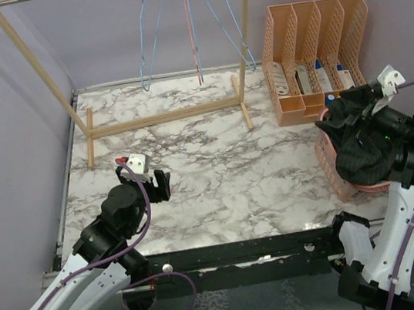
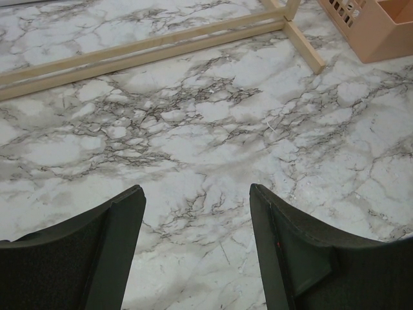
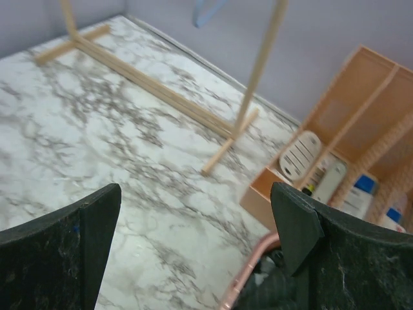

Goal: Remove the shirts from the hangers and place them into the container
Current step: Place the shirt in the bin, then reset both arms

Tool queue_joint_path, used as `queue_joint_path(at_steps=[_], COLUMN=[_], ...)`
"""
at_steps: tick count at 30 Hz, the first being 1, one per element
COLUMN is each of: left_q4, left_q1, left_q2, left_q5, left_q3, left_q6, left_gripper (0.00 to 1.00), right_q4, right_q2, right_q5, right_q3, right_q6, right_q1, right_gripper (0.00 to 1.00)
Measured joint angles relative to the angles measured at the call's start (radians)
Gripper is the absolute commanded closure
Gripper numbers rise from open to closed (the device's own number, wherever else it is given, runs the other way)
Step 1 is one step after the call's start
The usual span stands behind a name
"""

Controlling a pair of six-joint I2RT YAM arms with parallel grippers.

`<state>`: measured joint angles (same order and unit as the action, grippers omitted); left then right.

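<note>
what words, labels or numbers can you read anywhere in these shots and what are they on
No text can be read in any view.
Blue-and-white packs in the peach file organizer: they may carry labels, but these are too small and blurred to read.
White slotted item beside them: no legible mark.

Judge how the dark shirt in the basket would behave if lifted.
Likely floppy: the shirt lies crumpled, heaped above the basket rim. Probably light and unbreakable, being soft cloth. Lifted at one spot, it would likely drape and trail over the rim.
</note>
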<state>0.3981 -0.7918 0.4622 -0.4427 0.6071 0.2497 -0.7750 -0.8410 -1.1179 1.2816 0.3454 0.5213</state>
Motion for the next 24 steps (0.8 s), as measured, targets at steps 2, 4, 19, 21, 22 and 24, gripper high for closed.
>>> queue_joint_path(at_steps=[2,4,19,21,22,24], left_q4=[0.0,0.0,0.0,0.0,0.0,0.0], left_q1=[0.0,0.0,0.0,0.0,0.0,0.0], left_q2=[0.001,0.002,0.002,0.002,0.002,0.002], left_q5=[0.0,0.0,0.0,0.0,0.0,0.0], left_q3=[0.0,0.0,0.0,0.0,0.0,0.0], left_q6=[0.0,0.0,0.0,0.0,0.0,0.0], left_gripper=[0.31,0.31,0.31,0.31,0.31,0.31], right_q4=[0.029,0.027,0.027,0.027,0.027,0.027], right_q2=[0.057,0.063,0.054,0.054,0.054,0.054], right_q5=[-0.073,-0.122,-0.092,-0.092,-0.092,-0.092], right_q3=[-0.016,-0.014,-0.018,-0.018,-0.018,-0.018], right_q6=[-0.047,-0.054,-0.053,-0.053,-0.053,-0.053], right_q1=[-0.002,-0.003,-0.003,-0.003,-0.003,-0.003], right_gripper=[0.01,0.01,0.01,0.01,0.01,0.01])
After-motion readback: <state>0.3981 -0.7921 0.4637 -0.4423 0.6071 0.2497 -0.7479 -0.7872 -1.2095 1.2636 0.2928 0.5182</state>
